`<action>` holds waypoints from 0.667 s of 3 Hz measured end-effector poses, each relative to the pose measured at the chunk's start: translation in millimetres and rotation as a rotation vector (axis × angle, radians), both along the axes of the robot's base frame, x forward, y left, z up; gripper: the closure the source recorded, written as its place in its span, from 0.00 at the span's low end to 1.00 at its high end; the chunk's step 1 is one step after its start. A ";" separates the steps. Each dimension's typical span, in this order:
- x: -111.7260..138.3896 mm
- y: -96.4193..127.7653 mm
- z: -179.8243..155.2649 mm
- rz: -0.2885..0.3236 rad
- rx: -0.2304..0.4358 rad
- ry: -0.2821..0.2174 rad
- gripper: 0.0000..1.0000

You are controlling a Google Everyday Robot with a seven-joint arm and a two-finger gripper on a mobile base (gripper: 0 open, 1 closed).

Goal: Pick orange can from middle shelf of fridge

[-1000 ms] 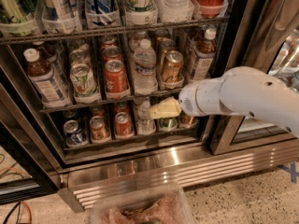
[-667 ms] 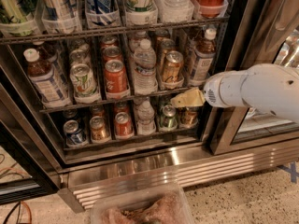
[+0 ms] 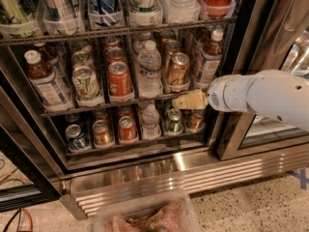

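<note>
The fridge (image 3: 203, 174) stands open, showing wire racks above a ribbed steel base. On the middle shelf (image 3: 96, 108) the orange can (image 3: 177, 69), dull golden-bronze with a silver lid, stands upright at the front of its lane. It is right of a water bottle (image 3: 149, 70) and left of a tea bottle (image 3: 209, 62). A brighter red-orange can (image 3: 119, 79) and a white-and-green can (image 3: 87, 82) stand further left. My gripper (image 3: 187, 101), beige-tipped on a white arm (image 3: 260, 96), reaches in from the right. It sits just below and slightly right of the orange can, at the shelf's front edge, not touching the can.
Tall cans and bottles fill the rack above (image 3: 145, 4). Small cans and a water bottle line the bottom shelf (image 3: 126, 129). The dark fridge frame post (image 3: 241, 115) stands right behind my arm. A clear plastic bin (image 3: 145, 215) sits on the floor in front. Cables lie at the lower left (image 3: 19, 219).
My arm has moved to the right and slightly up, from in front of the bottom shelf's cans to just below the orange can. The cans have not moved.
</note>
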State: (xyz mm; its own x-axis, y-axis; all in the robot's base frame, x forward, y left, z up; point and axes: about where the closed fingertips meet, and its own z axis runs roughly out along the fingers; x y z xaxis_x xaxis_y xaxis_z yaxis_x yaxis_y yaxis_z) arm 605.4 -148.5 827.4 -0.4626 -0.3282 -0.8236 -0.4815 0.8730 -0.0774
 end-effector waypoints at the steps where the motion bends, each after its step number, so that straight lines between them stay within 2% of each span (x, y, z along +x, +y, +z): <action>1: 8.3 14.3 1.7 -0.002 0.075 -0.028 0.14; 2: 16.0 15.6 5.9 -0.029 0.112 -0.058 0.24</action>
